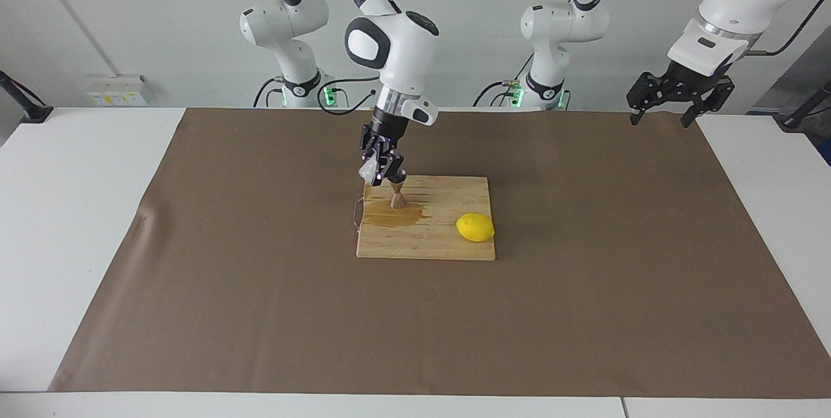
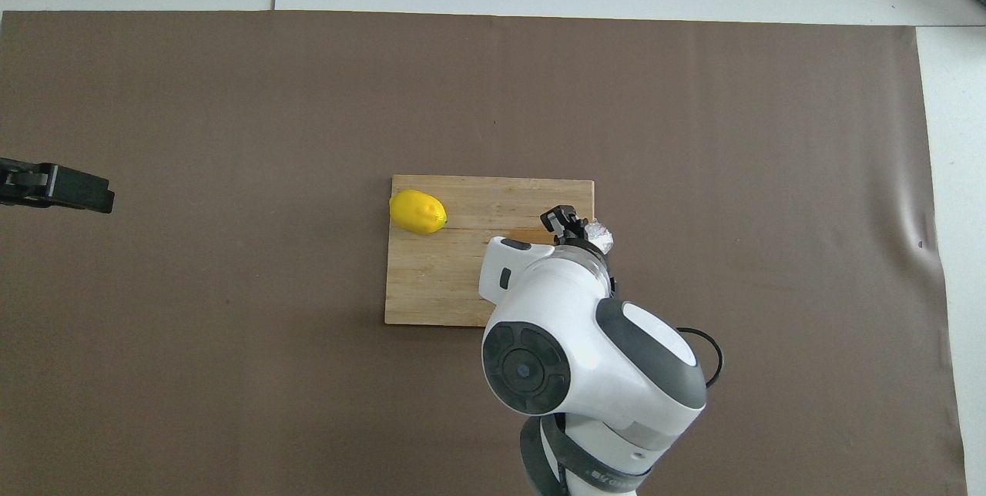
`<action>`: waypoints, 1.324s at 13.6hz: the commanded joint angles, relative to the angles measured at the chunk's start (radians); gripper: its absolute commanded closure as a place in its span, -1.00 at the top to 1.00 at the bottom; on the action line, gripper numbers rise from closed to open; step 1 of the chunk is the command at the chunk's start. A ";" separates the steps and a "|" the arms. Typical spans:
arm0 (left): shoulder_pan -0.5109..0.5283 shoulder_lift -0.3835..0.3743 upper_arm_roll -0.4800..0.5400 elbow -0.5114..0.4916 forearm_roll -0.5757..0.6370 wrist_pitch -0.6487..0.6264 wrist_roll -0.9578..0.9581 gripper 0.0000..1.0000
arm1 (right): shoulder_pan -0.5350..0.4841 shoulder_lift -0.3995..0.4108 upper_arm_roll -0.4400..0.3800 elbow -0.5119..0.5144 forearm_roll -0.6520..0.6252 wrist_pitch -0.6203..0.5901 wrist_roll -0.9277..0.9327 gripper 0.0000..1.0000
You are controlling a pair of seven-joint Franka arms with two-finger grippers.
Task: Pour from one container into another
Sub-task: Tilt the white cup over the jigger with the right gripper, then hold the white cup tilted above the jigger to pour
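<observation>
Bare board point(image 1: 448, 200) between jigger point(image 1: 396, 198) and lemon point(image 1: 475, 227); brown mat point(image 1: 584, 288) around lies open.

jigger point(image 1: 396, 198): hidden under right arm in overhead view | cup point(image 2: 598, 233): mostly covered by right gripper point(image 1: 382, 177), contents unreadable | left gripper point(image 2: 54, 186): cut by overhead view's edge | board point(image 2: 439, 280): corner hidden under right arm
</observation>
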 commanded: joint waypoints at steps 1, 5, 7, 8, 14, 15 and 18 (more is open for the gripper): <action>0.010 -0.031 -0.005 -0.036 0.001 0.011 0.003 1.00 | 0.005 -0.016 0.005 -0.024 -0.054 -0.004 0.061 -1.00; 0.010 -0.031 -0.005 -0.036 0.001 0.011 0.003 1.00 | 0.007 -0.001 0.005 -0.027 -0.086 -0.004 0.078 -1.00; 0.010 -0.031 -0.005 -0.036 0.001 0.011 0.003 1.00 | 0.007 -0.001 0.005 -0.027 -0.092 -0.004 0.078 -1.00; 0.010 -0.031 -0.005 -0.036 0.001 0.011 0.003 1.00 | 0.008 0.000 0.005 -0.032 -0.100 0.005 0.078 -1.00; 0.010 -0.031 -0.005 -0.036 0.001 0.011 0.003 1.00 | 0.033 0.022 0.007 -0.038 -0.158 0.016 0.090 -1.00; 0.011 -0.031 -0.005 -0.036 0.001 0.011 0.002 1.00 | 0.033 0.022 0.007 -0.038 -0.158 0.019 0.090 -1.00; 0.010 -0.031 -0.005 -0.036 0.001 0.011 0.003 1.00 | 0.035 0.033 0.007 -0.038 -0.176 0.022 0.096 -1.00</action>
